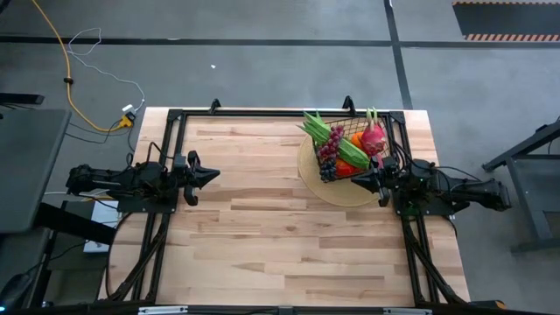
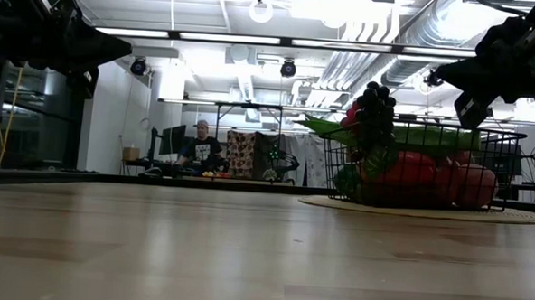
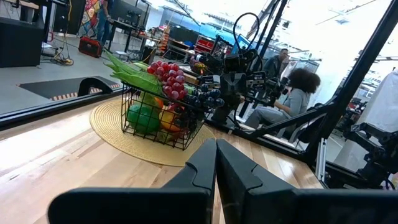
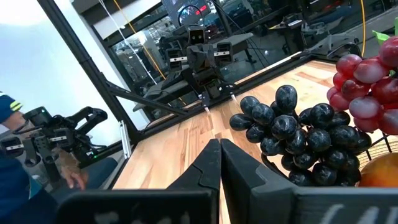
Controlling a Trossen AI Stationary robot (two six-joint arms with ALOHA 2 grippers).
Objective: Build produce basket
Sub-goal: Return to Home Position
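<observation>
The black wire basket (image 1: 350,150) stands on a round tan mat (image 1: 325,186) at the table's far right, filled with produce: green corn in its husk, red grapes (image 3: 168,76), dark grapes (image 4: 298,134), a pink dragon fruit (image 1: 374,136), orange and red peppers (image 2: 409,179). My right gripper (image 1: 361,180) is shut, level, just beside the basket's near right corner, touching nothing. My left gripper (image 1: 215,176) is shut at the table's left side, far from the basket.
The black frame rails (image 1: 262,114) run along the table's far edge and both sides. The bare wooden top (image 1: 262,219) spreads between the arms and toward the near edge. People sit in the room beyond the table (image 2: 201,147).
</observation>
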